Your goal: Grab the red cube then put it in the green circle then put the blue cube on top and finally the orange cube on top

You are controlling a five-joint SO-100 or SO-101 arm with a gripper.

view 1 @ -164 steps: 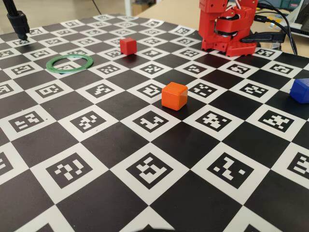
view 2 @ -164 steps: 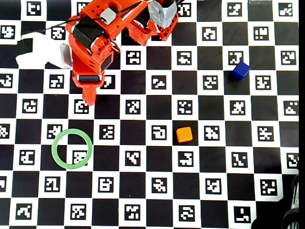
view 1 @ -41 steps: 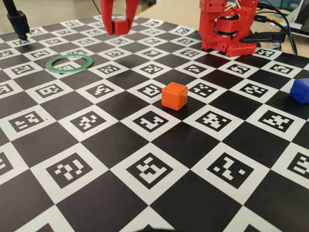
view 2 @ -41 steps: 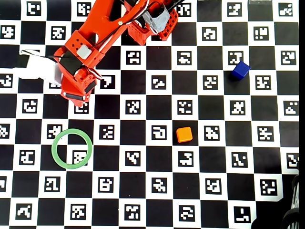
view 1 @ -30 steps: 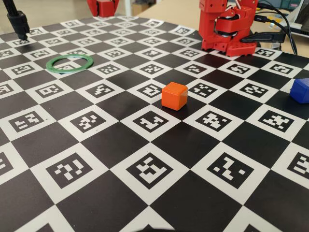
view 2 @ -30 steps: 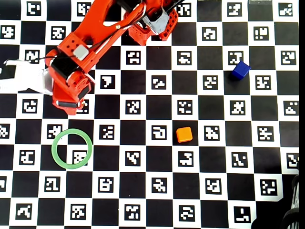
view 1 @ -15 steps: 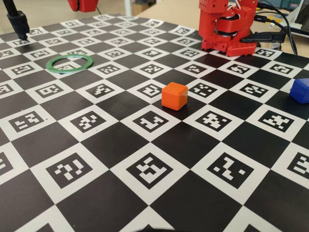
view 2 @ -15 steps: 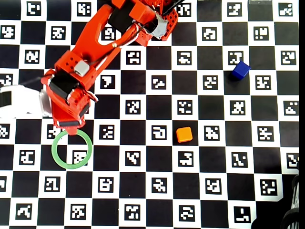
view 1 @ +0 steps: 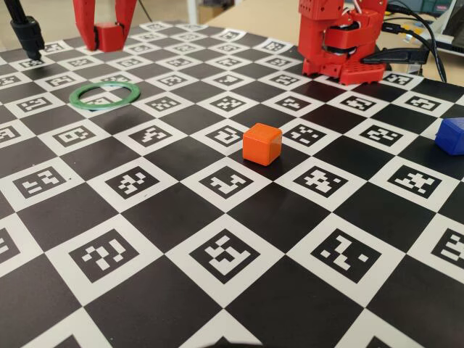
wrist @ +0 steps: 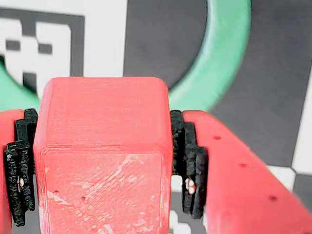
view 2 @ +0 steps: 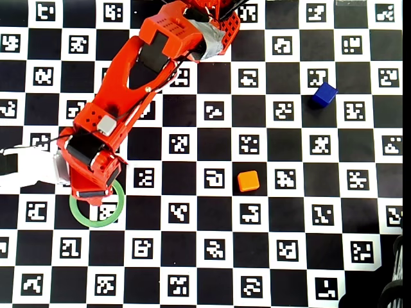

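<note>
1. Fixed view: gripper (view 1: 106,32) clamps the red cube (view 1: 110,35) above the board (view 1: 152,210), behind the green ring (view 1: 105,94).
2. Wrist view: cube (wrist: 103,161) pinched between both fingers (wrist: 229,185), ring (wrist: 222,53) beneath.
3. Overhead view: arm (view 2: 128,77) covers the ring's (view 2: 96,221) upper edge; orange cube (view 2: 248,181) and blue cube (view 2: 324,94) lie well apart.

Red cube (wrist: 102,161) clamped between my fingers, above green circle (view 2: 114,215) lying flat on board. Orange cube (view 1: 262,143) mid-board; blue cube (view 2: 324,94) well apart.
</note>
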